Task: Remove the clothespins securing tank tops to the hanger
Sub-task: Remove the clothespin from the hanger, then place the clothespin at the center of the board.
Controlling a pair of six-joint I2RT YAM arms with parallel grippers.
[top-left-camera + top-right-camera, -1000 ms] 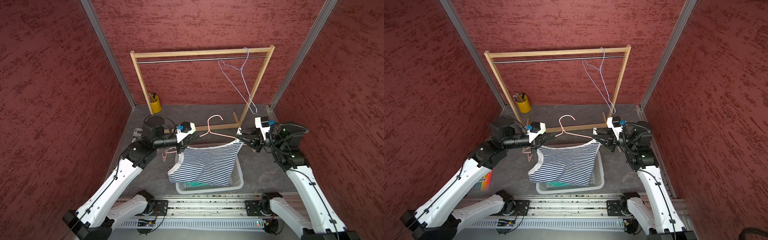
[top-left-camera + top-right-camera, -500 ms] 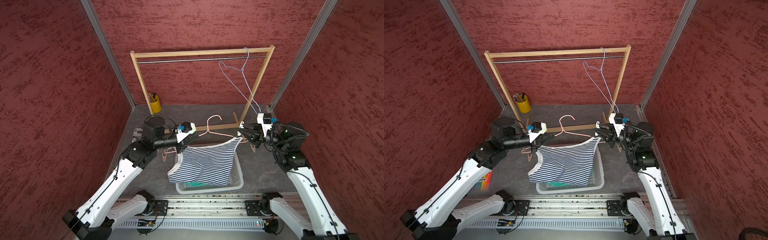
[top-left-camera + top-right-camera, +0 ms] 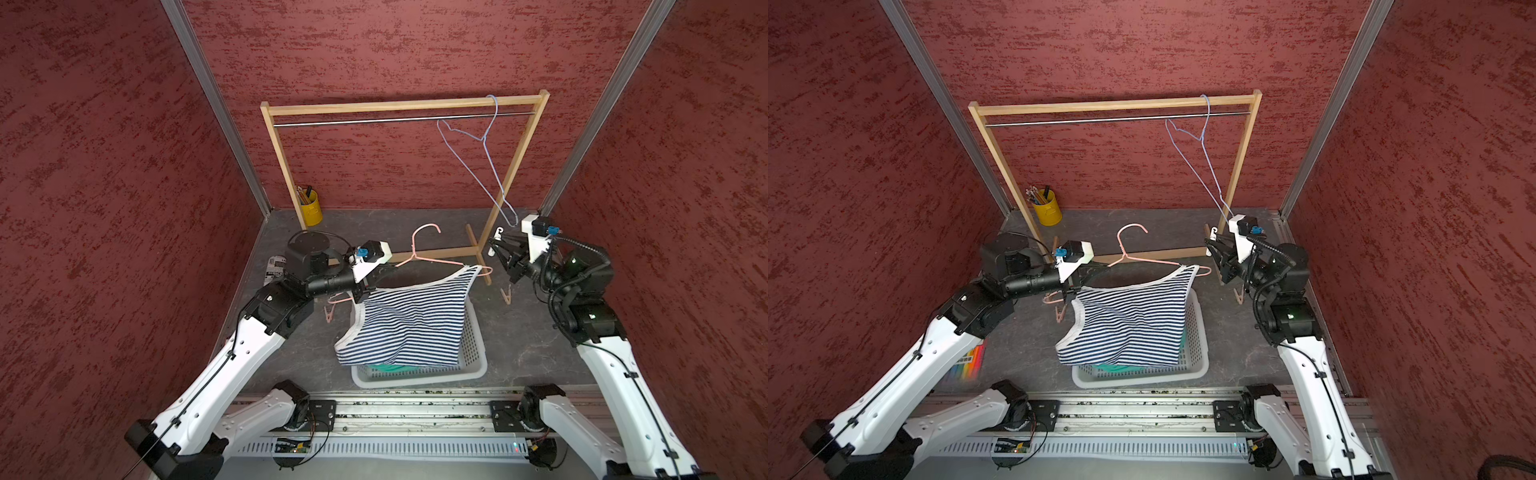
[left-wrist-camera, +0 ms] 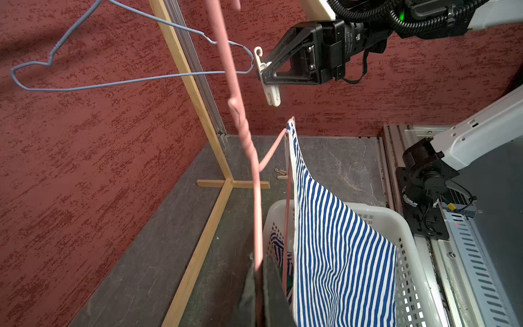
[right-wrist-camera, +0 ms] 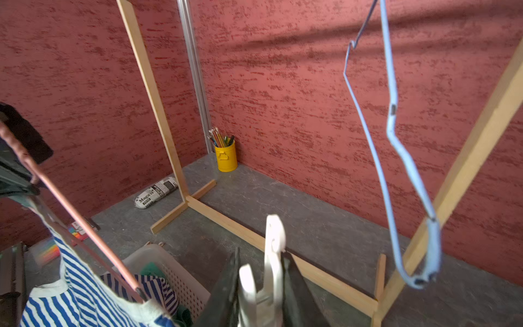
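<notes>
Worktop (image 3: 519, 345) lies bare around the white basket (image 3: 419, 377), with one pink clothespin (image 3: 329, 314) off its left edge and another pink clothespin (image 3: 506, 296) off its right. Left fingers (image 4: 273, 300) are clamped on the pink hanger (image 3: 432, 259) above the basket. The striped tank top (image 3: 411, 324) hangs from it, hem draped into the basket over the teal top (image 3: 390, 368). Right fingers (image 4: 291, 79) pinch the white clothespin (image 4: 273, 94), held high beyond the basket's right edge, apart from the hanger tip.

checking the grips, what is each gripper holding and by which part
The left gripper clamps the pink hanger on a sloping shoulder wire; the right gripper pinches the white clothespin around its middle, both ends sticking out.
</notes>
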